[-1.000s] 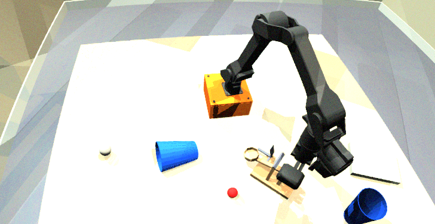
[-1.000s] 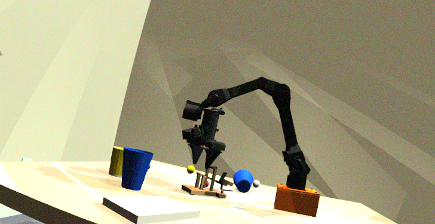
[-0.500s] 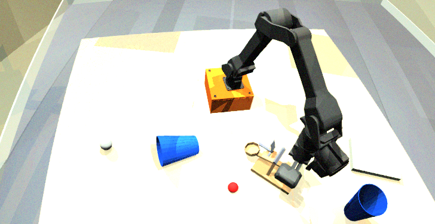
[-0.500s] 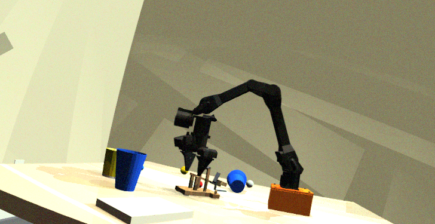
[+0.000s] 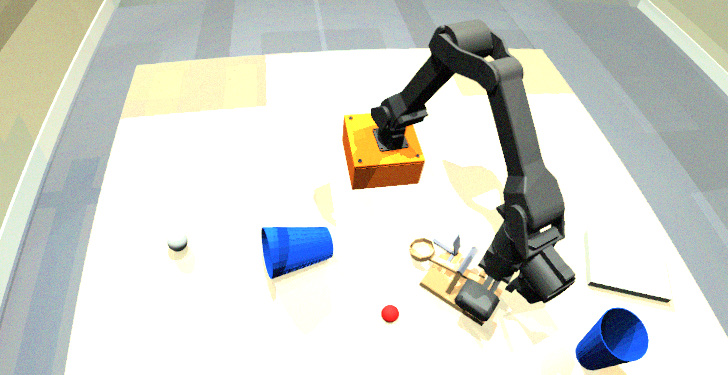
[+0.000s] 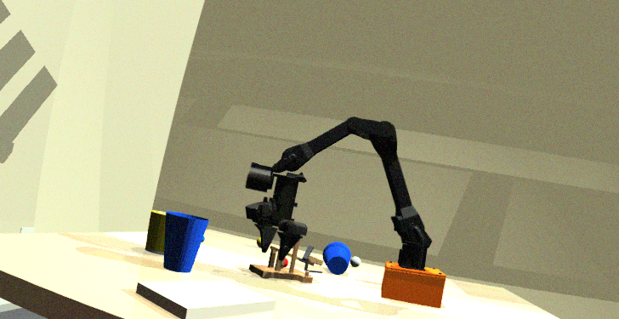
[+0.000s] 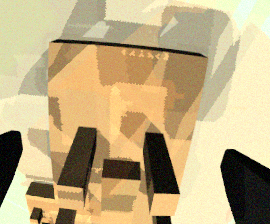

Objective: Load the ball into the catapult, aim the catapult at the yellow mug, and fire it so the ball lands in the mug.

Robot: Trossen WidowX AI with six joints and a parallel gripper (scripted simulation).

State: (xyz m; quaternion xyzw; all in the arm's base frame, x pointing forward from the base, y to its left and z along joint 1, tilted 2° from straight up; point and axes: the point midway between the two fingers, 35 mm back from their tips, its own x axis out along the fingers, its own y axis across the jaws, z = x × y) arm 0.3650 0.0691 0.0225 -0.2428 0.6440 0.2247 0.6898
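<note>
Yellow mug (image 6: pixel 156 231) at left of the exterior view, partly behind an upright blue cup (image 6: pixel 184 242) (image 5: pixel 611 340), wide-open, empty gripper (image 6: pixel 274 253) (image 5: pixel 493 285) (image 7: pixel 123 151) over the wooden catapult (image 6: pixel 281 273) (image 5: pixel 439 284) (image 7: pixel 128 95) at lower centre, tipped blue cup (image 6: pixel 337 258) (image 5: pixel 300 250) further right, then white ball (image 6: pixel 355 261) (image 5: pixel 177 242).
</note>
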